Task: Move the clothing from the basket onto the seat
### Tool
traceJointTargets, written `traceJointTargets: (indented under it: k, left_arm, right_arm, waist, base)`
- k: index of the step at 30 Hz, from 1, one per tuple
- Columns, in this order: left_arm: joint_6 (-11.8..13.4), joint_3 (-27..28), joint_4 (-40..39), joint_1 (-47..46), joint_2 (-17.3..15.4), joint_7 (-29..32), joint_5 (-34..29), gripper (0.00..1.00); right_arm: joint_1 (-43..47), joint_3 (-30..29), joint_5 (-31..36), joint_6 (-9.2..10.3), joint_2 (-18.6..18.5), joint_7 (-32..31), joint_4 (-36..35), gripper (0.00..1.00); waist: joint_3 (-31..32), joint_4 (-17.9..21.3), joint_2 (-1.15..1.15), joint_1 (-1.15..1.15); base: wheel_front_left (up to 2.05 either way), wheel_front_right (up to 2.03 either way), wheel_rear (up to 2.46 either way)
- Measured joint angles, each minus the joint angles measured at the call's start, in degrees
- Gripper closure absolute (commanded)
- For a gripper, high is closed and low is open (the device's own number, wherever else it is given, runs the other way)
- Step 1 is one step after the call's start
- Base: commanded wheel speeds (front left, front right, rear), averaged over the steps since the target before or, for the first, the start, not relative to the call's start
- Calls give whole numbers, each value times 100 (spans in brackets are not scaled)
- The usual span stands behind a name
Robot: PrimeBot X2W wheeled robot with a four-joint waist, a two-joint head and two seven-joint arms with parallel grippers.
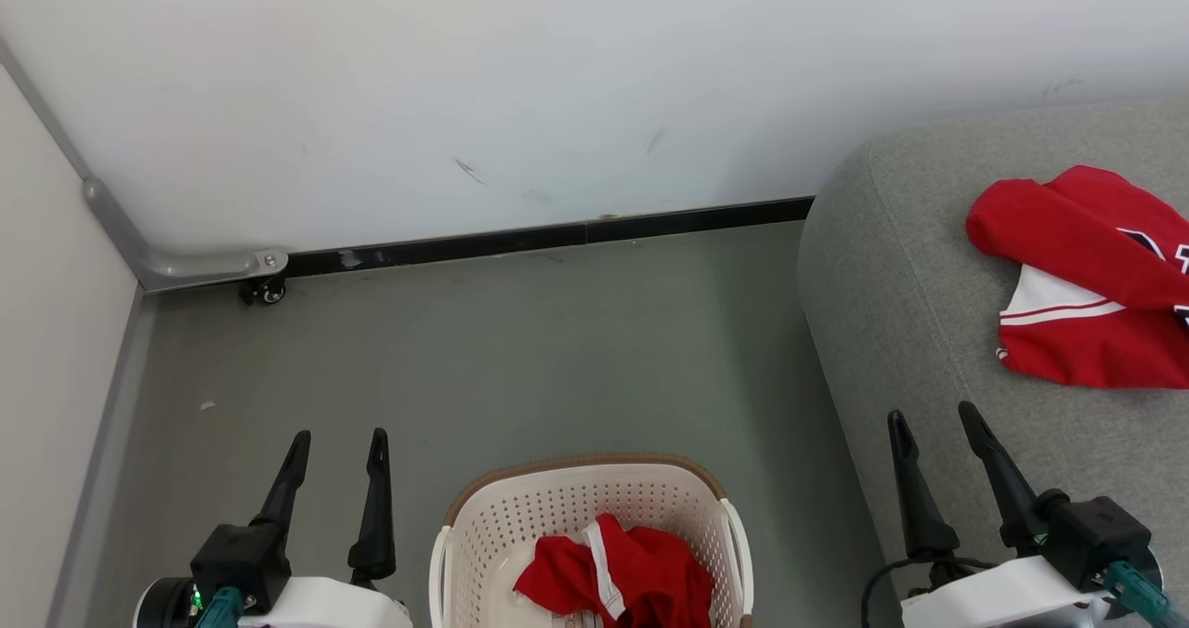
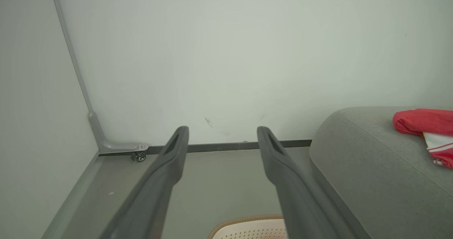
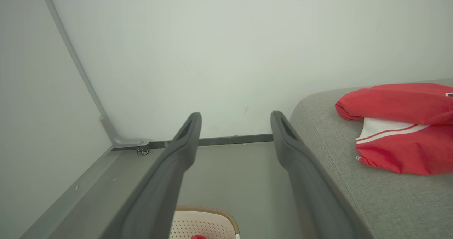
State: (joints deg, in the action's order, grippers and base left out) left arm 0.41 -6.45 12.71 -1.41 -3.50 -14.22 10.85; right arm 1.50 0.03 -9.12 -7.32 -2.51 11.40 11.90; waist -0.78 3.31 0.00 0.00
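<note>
A cream perforated basket (image 1: 483, 526) with a brown rim stands on the floor at the bottom centre of the head view, with a crumpled red garment (image 1: 641, 577) with a white stripe inside it. Another red garment (image 1: 1087, 275) with white trim lies on the grey seat (image 1: 892, 275) at the right. My left gripper (image 1: 339, 450) is open to the left of the basket, holding nothing. My right gripper (image 1: 932, 421) is open over the seat's front edge, short of the garment there. The wrist views catch the basket rim (image 2: 244, 220) (image 3: 208, 210) and the seat's garment (image 2: 424, 124) (image 3: 400, 126).
A white wall with a dark skirting strip (image 1: 557, 236) closes the space ahead. A side panel on the left stands on a small caster (image 1: 265, 292) in the corner. Grey floor (image 1: 520, 359) lies between wall, basket and seat.
</note>
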Motion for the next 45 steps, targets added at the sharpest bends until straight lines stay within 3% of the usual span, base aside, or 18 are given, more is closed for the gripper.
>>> traceJointTargets:
  k: [28, 45]
  left_arm:
    - [-2, 9, -10, -10, 21, 0, -1, 0]
    - [-254, -374, 305, -400, 11, -1, -254, 0]
  right_arm:
    - [-4, -136, 2, 0, 4, 1, -26, 0]
    - [-5, -165, 126, 0, 7, 2, -237, 0]
  waist:
    - [-39, -80, 0, 0]
    - [-386, -53, 0, 0]
  base:
    - [0, 0, 0]
    - [0, 0, 0]
